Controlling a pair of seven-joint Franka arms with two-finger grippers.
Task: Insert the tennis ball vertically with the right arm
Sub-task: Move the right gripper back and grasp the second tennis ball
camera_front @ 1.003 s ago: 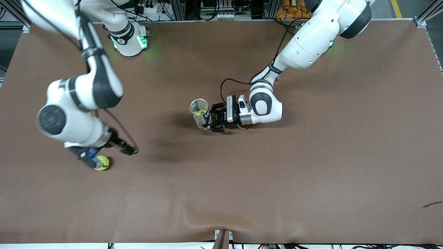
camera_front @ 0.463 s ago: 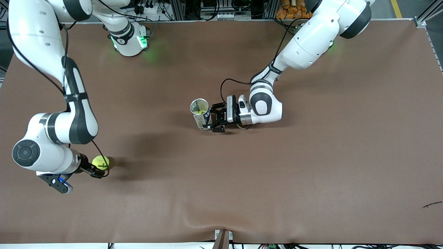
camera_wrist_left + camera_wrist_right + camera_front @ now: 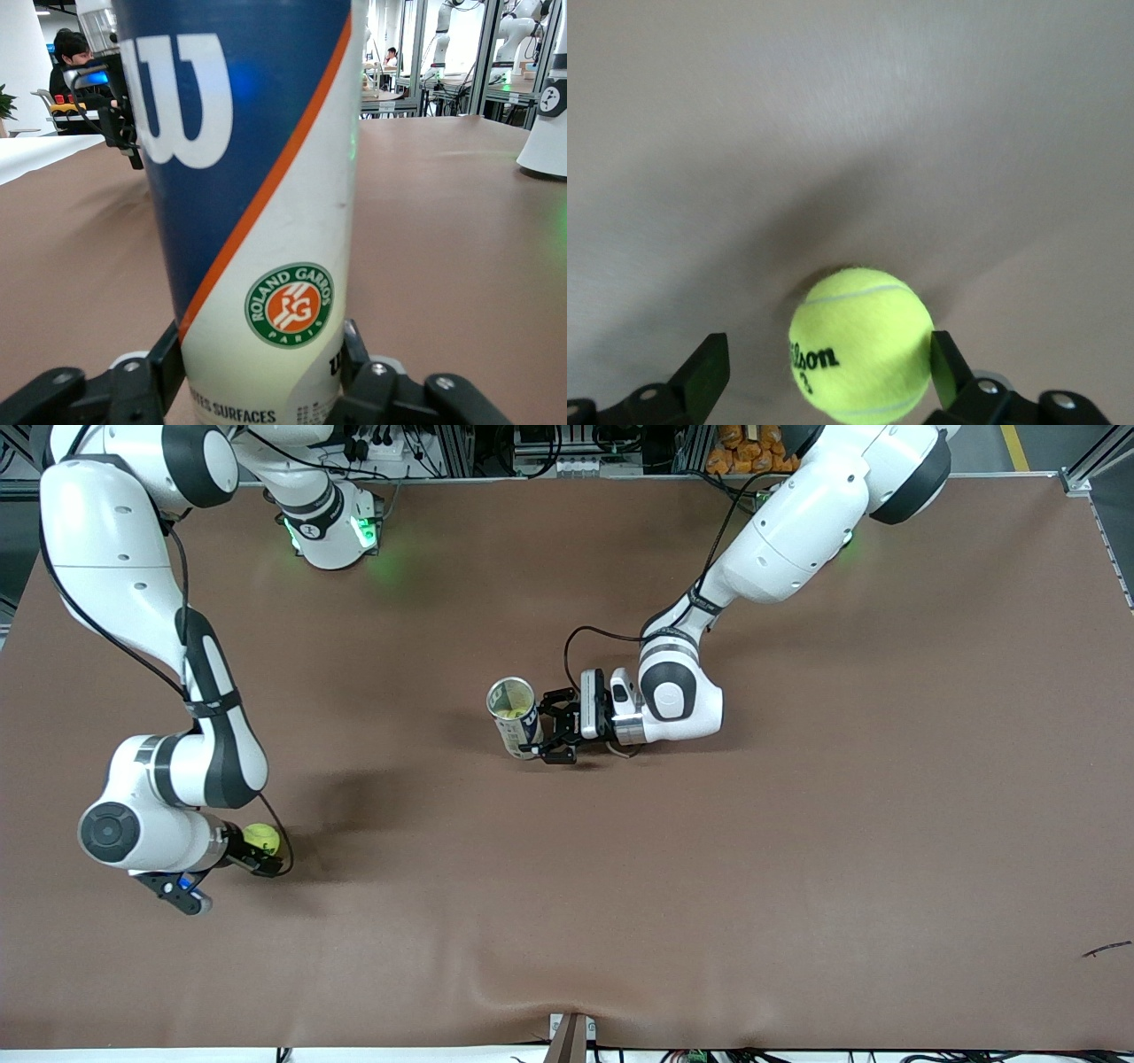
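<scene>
A yellow-green tennis ball (image 3: 261,838) with black lettering was seen resting on the bench toward the right arm's end; an upright, open-topped blue-and-white can (image 3: 514,718) was seen mid-bench, a ball visible inside

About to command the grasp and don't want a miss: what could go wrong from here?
The right end effector is open around the tennis ball, with one finger touching and the other well off; closing unevenly could roll the ball away on the table. The can, held upright by the left end effector, already shows a ball inside, and its mouth looks barely wider than a ball, so a misaligned vertical drop could catch the rim.
</scene>
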